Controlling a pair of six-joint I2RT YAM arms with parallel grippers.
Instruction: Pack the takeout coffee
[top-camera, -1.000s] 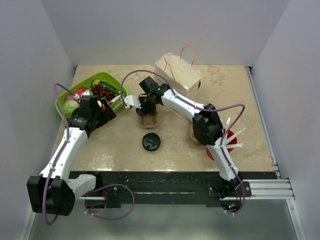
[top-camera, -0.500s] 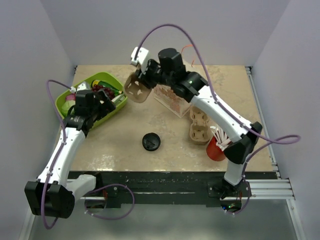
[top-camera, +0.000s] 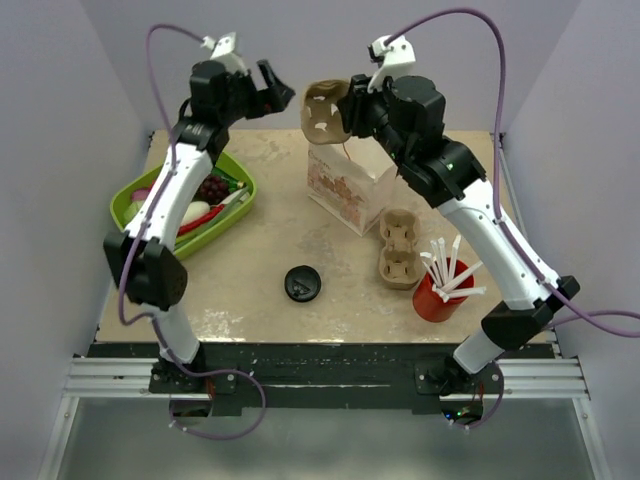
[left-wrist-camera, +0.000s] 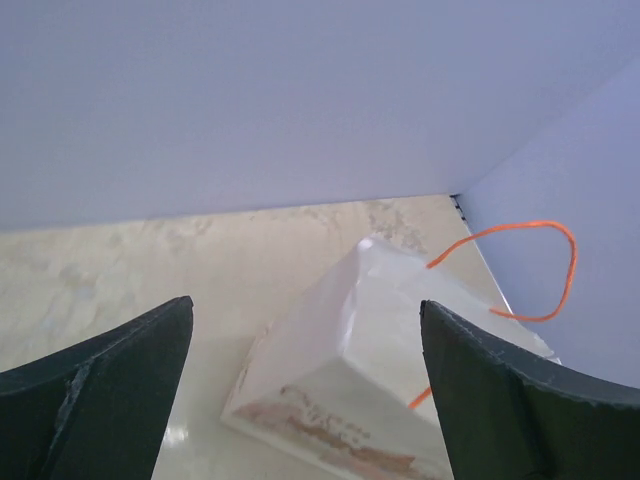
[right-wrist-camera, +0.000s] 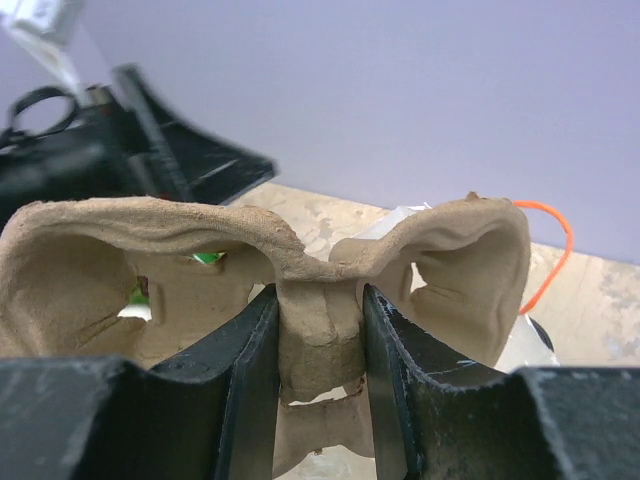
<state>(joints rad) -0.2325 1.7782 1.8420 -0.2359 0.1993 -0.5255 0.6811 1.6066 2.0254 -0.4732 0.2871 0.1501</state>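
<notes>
Right end effector (right-wrist-camera: 318, 320) clamps cup carrier (top-camera: 322, 112) — long axis across jaws; left end effector (left-wrist-camera: 305, 310) apart.

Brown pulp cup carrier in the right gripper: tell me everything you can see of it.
The brown moulded-pulp cup carrier looks like rough fibre board. Two cup wells show, both empty, and one wall has a cut-out. The right gripper pinches its central rib between two black fingers. It is held in the air, turned on edge, near the white paper bag with orange handles. Only those fingers touch it.
</notes>
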